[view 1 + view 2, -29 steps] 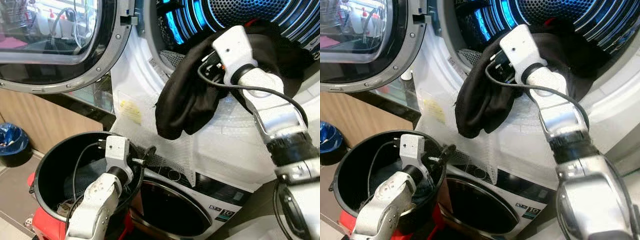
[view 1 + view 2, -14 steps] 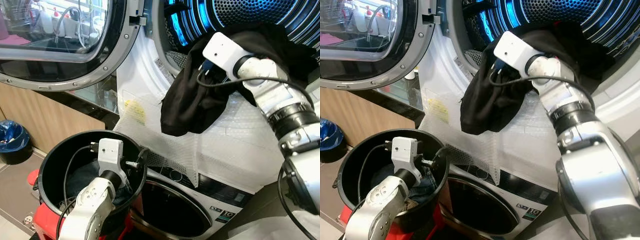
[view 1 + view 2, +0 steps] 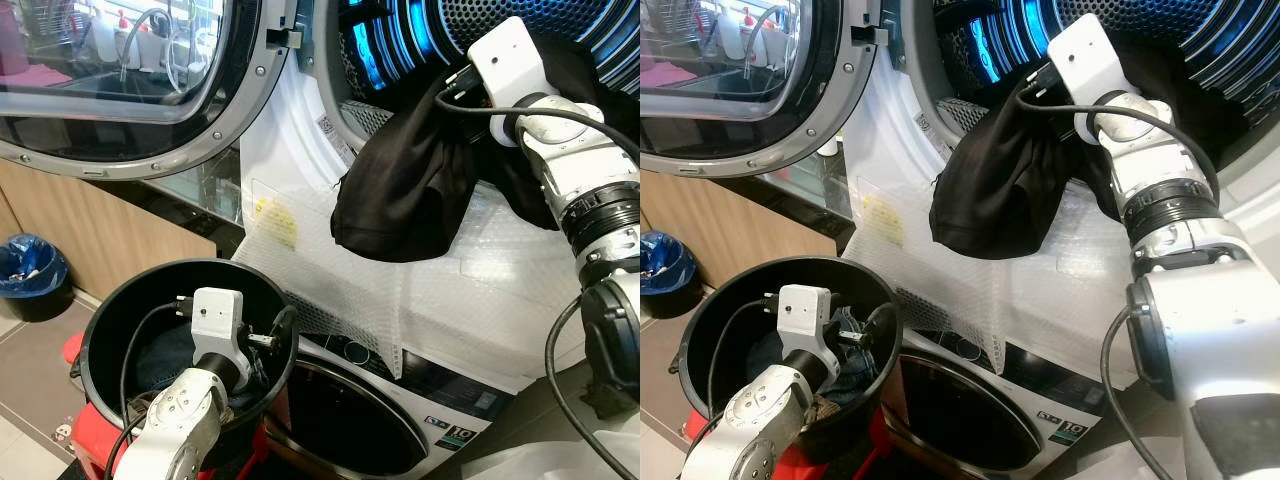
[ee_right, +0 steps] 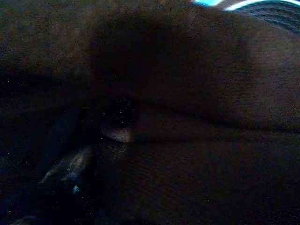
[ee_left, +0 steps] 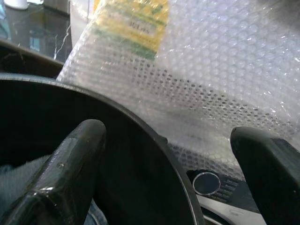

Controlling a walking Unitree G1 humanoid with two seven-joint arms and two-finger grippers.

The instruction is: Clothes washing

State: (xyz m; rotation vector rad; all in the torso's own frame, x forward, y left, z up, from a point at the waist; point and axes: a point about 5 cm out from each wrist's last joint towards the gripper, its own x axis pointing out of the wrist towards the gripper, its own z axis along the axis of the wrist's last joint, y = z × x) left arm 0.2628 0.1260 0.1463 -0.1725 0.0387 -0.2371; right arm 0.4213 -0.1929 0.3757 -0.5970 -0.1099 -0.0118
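a: what surrounds us here?

b: two stacked machines wrapped in bubble wrap (image 3: 440, 290). the upper dryer drum (image 3: 400, 45) glows blue, and its round door (image 3: 130, 90) is swung open to our left. beneath it we see the lower washer door (image 3: 345, 425), a tiled floor (image 3: 25, 435) and a blue bin (image 3: 30, 272).

a: and the black garment (image 3: 400, 195)?

b: it hangs over the drum's lip and down the wrapped front. our right tool (image 3: 1035, 85) is buried in its upper folds at the drum mouth; we cannot tell how its fingers stand.

a: the left tool (image 3: 272, 332)?

b: spread wide, one finger (image 5: 70, 164) inside the black bucket (image 3: 110, 320) and the other outside its rim. the bucket holds dark clothes (image 3: 165, 352).
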